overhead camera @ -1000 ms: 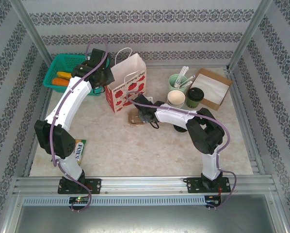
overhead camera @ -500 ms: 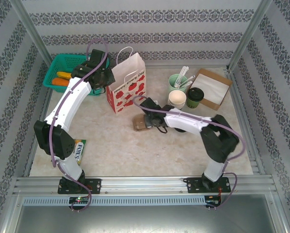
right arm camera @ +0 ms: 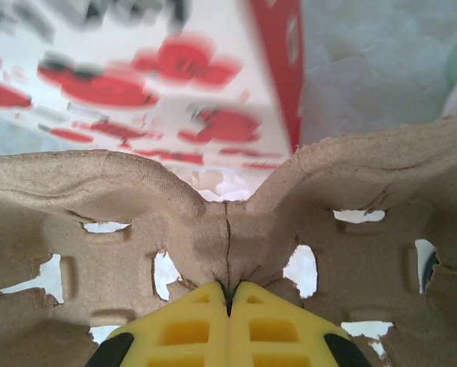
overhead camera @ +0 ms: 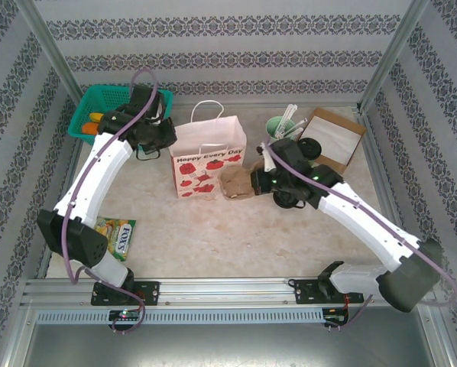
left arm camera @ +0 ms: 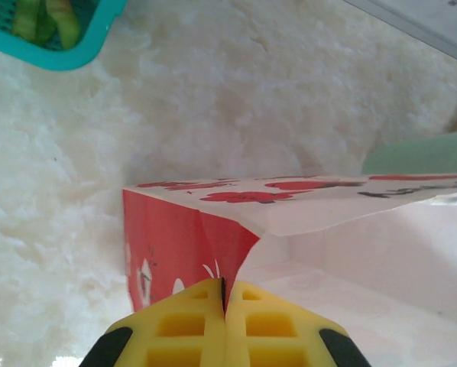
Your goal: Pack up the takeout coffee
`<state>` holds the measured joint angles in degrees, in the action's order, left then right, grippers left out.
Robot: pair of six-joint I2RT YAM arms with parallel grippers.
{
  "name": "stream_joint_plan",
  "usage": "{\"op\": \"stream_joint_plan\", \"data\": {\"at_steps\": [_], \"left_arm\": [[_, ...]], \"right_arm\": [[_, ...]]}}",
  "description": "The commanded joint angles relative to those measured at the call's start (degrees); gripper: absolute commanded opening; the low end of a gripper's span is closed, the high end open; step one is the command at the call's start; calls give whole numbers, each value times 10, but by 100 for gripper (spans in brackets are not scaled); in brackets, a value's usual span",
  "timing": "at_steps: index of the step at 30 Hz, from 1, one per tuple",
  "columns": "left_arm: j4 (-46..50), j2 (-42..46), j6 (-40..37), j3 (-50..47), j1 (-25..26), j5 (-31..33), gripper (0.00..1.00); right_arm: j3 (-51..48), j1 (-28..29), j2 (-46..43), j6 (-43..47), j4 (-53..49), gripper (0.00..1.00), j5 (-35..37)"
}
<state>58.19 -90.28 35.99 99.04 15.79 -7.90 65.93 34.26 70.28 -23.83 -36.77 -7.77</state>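
Right hand [right arm camera: 228, 297] clamps the cardboard carrier [right arm camera: 137, 222] — takeout coffee [overhead camera: 311, 147] stands apart, to its right.

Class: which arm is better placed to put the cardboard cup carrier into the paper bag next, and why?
Right. The right jaws are shut on the cardboard carrier, which is beside the paper bag. The left jaws pinch the bag's rim, likely steadying it.

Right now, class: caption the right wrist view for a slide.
Shut yellow right gripper pinches the brown moulded-pulp cup carrier, white-and-red paper bag beyond.
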Motion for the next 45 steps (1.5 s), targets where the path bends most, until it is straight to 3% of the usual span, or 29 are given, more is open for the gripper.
{"op": "stream_joint_plan", "data": {"at_steps": [1,7,14,18,21,25,30,35,40,45], "left_arm": [[37,31,-3,-26,9,-44,0],[38,24,7,-21,52,-78,3],[31,23,-9,-25,84,-74,34],[36,23,-109,-3,84,-57,54],[16,21,-204,26,84,-44,63],[-65,15,-332,43,84,-122,70],[-100,-39,-443,100,85,-231,69],[-87,-90,-491,172,86,-317,64],[-98,-113,-509,187,86,-344,58],[-120,-124,-497,192,86,-345,36]], "right_arm": [[55,-47,-41,9,-45,0,-41],[141,-146,-43,6,-104,0,-50],[229,-155,5,-4,-120,0,-49],[232,-155,11,-22,-92,0,-80],[236,-155,13,-34,-86,0,-86],[237,-155,11,-44,-85,0,-80],[229,-155,5,-61,-79,0,-83],[229,-155,-9,-64,-82,0,-80],[229,-155,-21,-64,-87,0,-81],[230,-155,-26,-85,-64,0,-114]]}}
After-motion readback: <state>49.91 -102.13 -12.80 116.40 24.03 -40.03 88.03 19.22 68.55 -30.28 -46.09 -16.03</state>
